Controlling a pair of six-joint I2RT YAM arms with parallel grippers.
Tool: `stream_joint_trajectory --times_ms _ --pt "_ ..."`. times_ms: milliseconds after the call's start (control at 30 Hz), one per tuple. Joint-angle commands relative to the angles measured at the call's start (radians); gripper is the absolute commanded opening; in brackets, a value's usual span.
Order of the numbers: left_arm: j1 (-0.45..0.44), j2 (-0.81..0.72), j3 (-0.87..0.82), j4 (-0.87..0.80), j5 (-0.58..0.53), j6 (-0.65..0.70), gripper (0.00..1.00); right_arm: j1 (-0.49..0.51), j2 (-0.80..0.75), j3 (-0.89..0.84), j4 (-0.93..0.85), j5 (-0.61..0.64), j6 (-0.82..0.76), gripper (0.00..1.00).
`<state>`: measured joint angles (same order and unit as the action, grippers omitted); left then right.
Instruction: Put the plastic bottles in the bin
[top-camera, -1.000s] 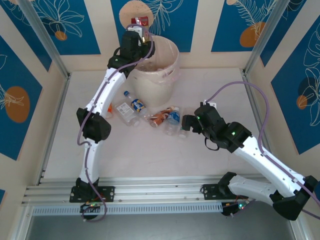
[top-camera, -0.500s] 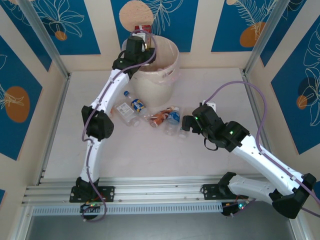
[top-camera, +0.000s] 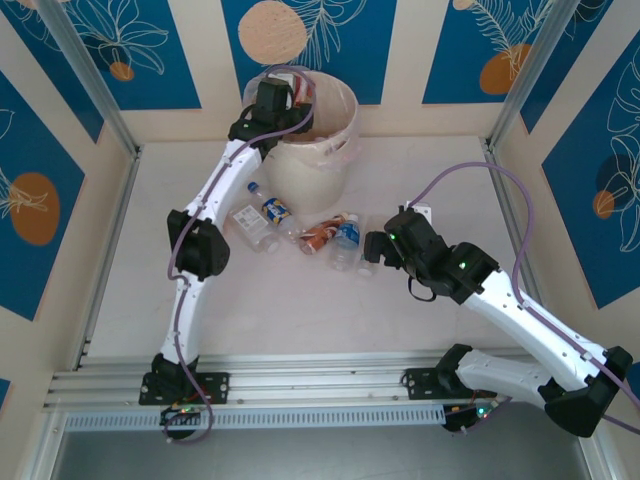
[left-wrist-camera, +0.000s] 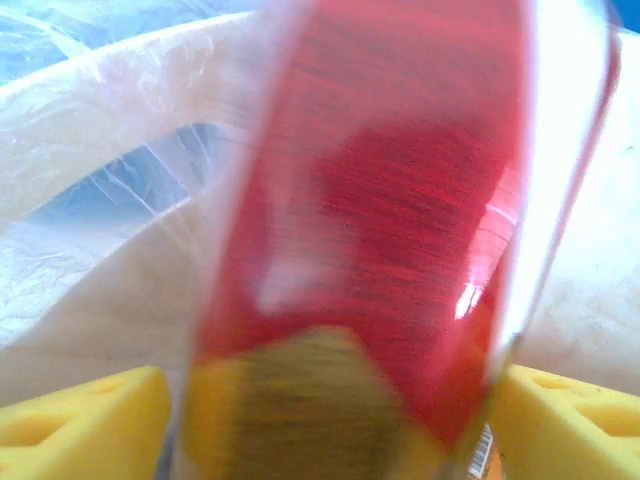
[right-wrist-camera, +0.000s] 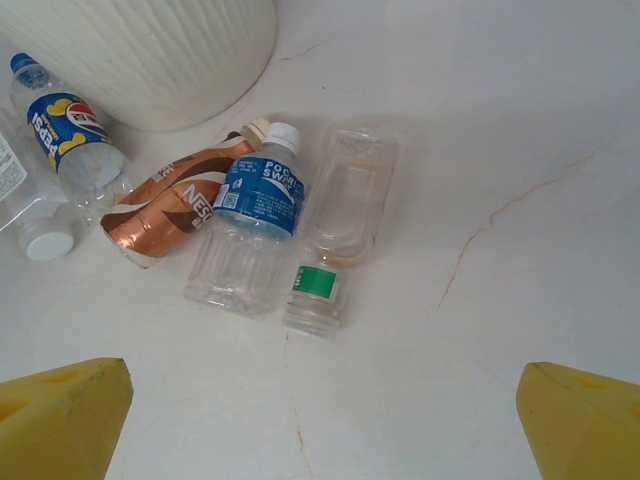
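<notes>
Left wrist view: we see a red bottle, clear plastic with a red label and a yellow-brown patch low down, badly blurred, upright between the left fingers. The rim of the bin and its clear liner are close behind. Those fingers are opening to let go of it. In the right wrist view the right fingers are spread wide over the surface, nothing between them. Near the bin's ribbed wall lie a Pepsi bottle, a crushed brown bottle, a white-capped blue bottle touching it, a clear bottle just beside, and a small green bottle
</notes>
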<state>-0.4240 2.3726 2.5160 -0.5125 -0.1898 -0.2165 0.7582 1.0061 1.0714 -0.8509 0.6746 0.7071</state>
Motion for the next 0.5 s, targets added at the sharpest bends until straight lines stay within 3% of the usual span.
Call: stream_joint_trajectory --times_ms 0,367,467 --pt "-0.007 0.009 0.032 -0.003 -0.015 0.017 0.85 0.007 -0.001 0.021 -0.006 0.033 0.017 0.99" --pt "-0.007 -0.046 0.033 0.004 -0.012 0.026 0.85 0.009 -0.001 0.021 -0.004 0.034 0.017 0.99" --pt "-0.007 -0.08 0.033 0.005 -0.005 0.023 0.92 0.011 -0.001 0.021 -0.004 0.032 0.017 0.99"
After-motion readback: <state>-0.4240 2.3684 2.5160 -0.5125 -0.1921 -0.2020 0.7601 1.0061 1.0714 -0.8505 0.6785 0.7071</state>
